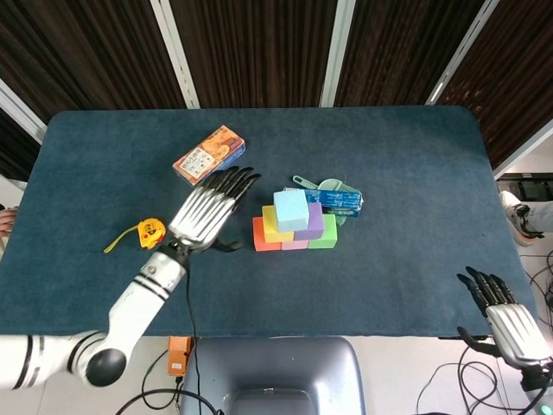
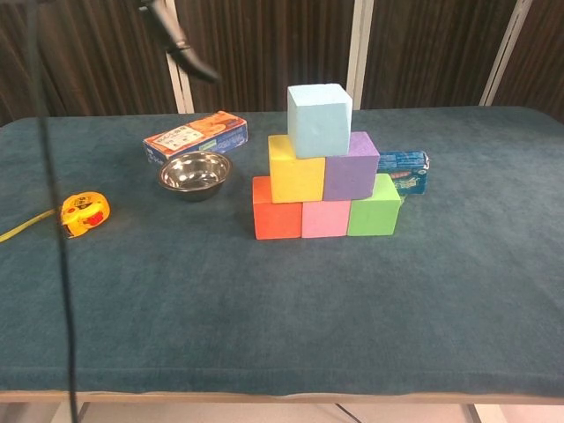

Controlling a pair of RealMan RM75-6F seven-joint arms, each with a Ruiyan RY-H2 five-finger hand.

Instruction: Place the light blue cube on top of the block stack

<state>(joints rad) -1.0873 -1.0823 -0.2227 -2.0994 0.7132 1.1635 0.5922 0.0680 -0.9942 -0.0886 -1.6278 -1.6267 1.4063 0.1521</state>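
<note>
Head view: light blue cube (image 1: 291, 209) is sitting on top of the stack (image 1: 295, 233), capping a pyramid of blocks, so by this picture the placing looks done; it is resting across the yellow block (image 1: 270, 232) and the purple block (image 1: 313, 223), which is what is keeping it level. Left hand (image 1: 205, 213) is hovering to the left of the stack, apart from it, fingers spread wide and straight, holding and touching nothing; it is covering the spot where the bowl would be, so the bowl is not showing here. Right hand (image 1: 510, 322) is hanging off the near right table edge, well apart from the work, fingers apart and holding nothing. Orange box (image 1: 208, 154), tape measure (image 1: 149, 232) and a blue packet (image 1: 339, 200) behind the stack are lying idle. Chest view: cube (image 2: 319, 120) is standing upright, straddling the seam between yellow (image 2: 295, 168) and purple (image 2: 351, 166), with red (image 2: 276, 208), pink (image 2: 324, 218) and green (image 2: 374, 209) forming the base row. Only dark fingertips (image 2: 181, 44) of the left hand are showing at the top left, high above the bowl (image 2: 195, 173) and touching nothing. Right hand is not showing in this view.
</note>
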